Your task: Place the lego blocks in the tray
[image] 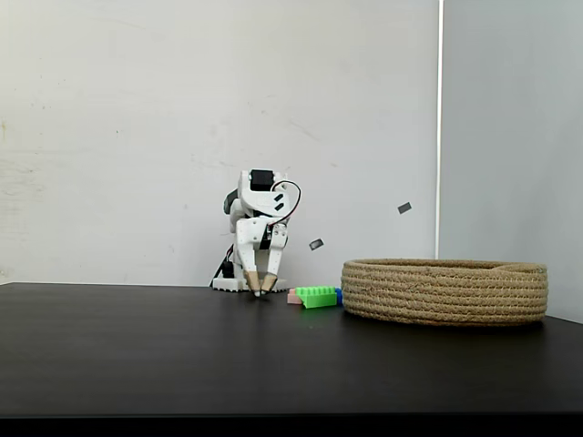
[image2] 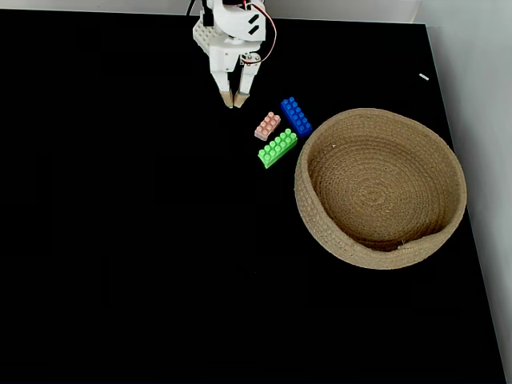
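Item one, my claw (image2: 234, 102): folded down at the back of the black table (image2: 120, 240), tips pointing at the surface, fingers drawn together so the tan tips nearly meet, grasping nothing; in the low fixed view it (image: 259, 290) sits at the tabletop just left of the bricks. Item two, the pink brick (image2: 267, 126): lying flat, studs up, near my claw on its right in the view from above. Item three, the blue brick (image2: 296, 117): just right of the pink one, angled, its front end close to the basket wall. Item four, the green brick (image2: 278, 148): in front of the other two, touching or almost touching the pink one (I cannot tell which), and frontmost in the low view (image: 317, 296). Item five, the tray (image2: 320, 220): a round coiled-rope basket right of all three bricks, none of them inside it; its low ribbed wall (image: 446, 296) stands beside the green brick.
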`<state>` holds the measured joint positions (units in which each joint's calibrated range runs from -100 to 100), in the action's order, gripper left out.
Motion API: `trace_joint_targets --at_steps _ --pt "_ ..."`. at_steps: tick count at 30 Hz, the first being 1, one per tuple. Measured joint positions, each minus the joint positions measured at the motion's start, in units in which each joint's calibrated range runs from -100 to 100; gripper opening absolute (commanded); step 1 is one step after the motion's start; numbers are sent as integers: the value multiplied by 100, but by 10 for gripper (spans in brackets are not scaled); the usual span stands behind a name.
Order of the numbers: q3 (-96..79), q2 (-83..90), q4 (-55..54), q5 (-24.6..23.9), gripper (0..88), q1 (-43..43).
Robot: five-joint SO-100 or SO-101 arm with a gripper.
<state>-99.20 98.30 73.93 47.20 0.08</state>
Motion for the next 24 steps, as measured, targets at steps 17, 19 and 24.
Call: trace_joint_targets --at_steps 17,19,24 --pt "0 0 0 -98 0 0" --pt "0 0 0 -151 0 0" --pt "0 0 0 -161 0 33"
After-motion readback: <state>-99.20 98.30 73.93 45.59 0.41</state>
